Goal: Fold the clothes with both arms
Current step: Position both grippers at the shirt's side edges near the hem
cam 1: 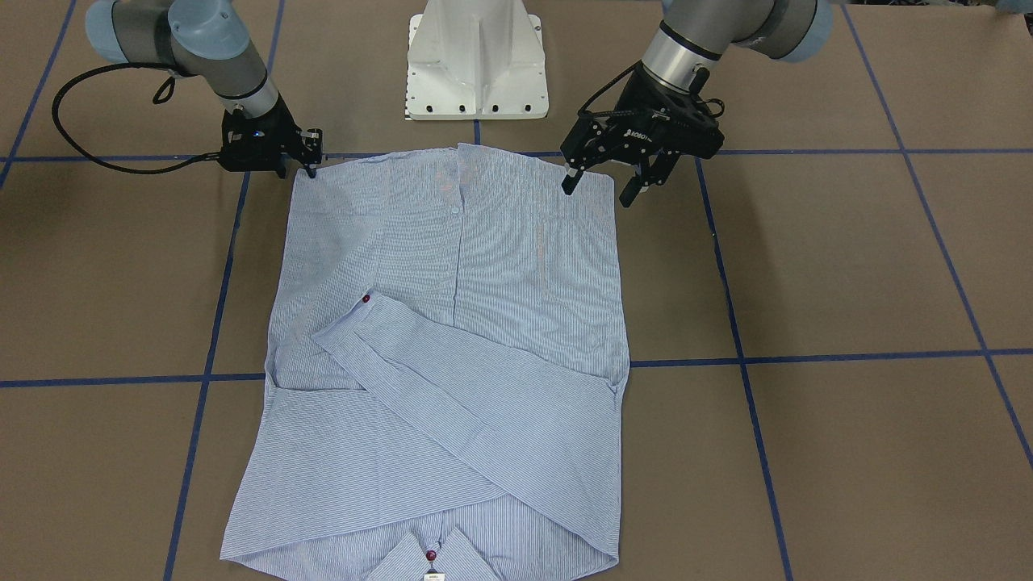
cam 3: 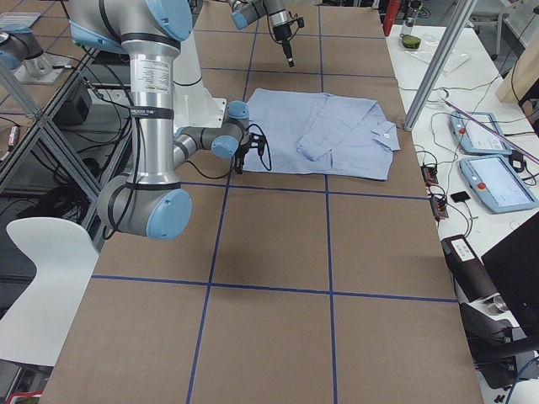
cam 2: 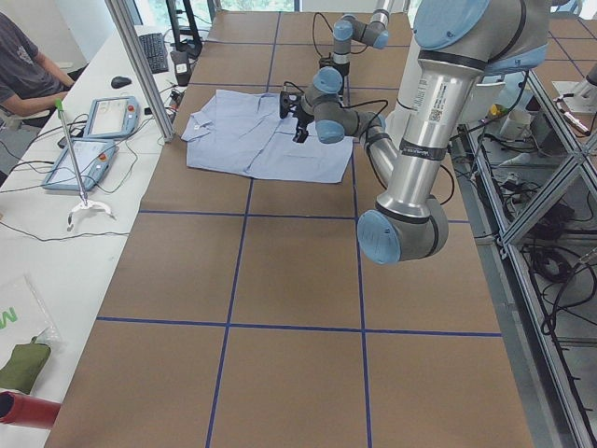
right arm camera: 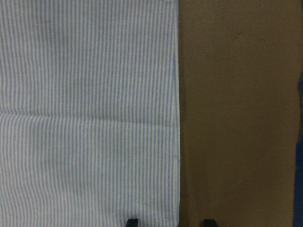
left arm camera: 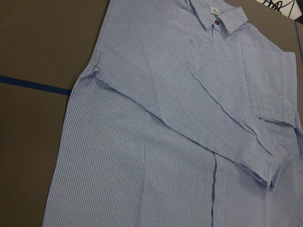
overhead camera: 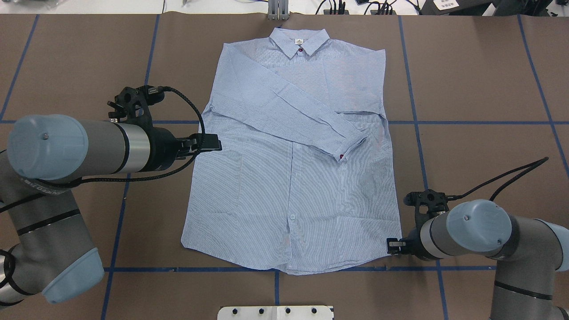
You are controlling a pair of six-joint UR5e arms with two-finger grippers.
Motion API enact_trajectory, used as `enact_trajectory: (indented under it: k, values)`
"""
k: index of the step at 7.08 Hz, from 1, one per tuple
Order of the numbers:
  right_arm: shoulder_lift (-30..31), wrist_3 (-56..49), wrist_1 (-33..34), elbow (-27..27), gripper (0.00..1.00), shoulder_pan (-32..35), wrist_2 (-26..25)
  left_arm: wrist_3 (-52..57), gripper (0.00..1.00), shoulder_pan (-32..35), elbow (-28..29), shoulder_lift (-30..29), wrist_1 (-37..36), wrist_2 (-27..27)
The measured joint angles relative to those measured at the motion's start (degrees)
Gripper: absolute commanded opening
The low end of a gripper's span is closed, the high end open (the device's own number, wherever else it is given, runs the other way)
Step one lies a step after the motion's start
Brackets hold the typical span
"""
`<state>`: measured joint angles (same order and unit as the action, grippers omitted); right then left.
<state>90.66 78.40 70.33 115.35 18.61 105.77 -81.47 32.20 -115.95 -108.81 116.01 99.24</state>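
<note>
The light blue striped shirt (cam 1: 452,347) (overhead camera: 289,178) lies flat and front up, collar away from the robot. Both sleeves are folded across its chest, and one cuff shows a dark red button. My left gripper (cam 1: 595,187) (overhead camera: 212,144) hangs open well above the shirt's left side, holding nothing; its wrist view shows the shirt (left arm camera: 165,142) and part of the table at an angle. My right gripper (cam 1: 311,164) (overhead camera: 393,245) is low at the hem's right corner and open. In the right wrist view the fingertips (right arm camera: 132,221) straddle the shirt's edge (right arm camera: 178,118).
The white pedestal base (cam 1: 476,64) stands just behind the hem. Blue tape lines (overhead camera: 466,122) cross the brown table. Off the table's far side are a metal post (cam 2: 140,65), pendant tablets (cam 2: 93,117) and a seated person (cam 2: 23,65).
</note>
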Motion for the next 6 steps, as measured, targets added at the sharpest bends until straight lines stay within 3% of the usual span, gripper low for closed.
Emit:
enact_trajectory:
  k: [6]
  values:
    - [-0.8,0.0,0.6,-0.3,0.54,-0.6,1.3,-0.2,0.99,0.1,-0.2,-0.2,0.0,0.0]
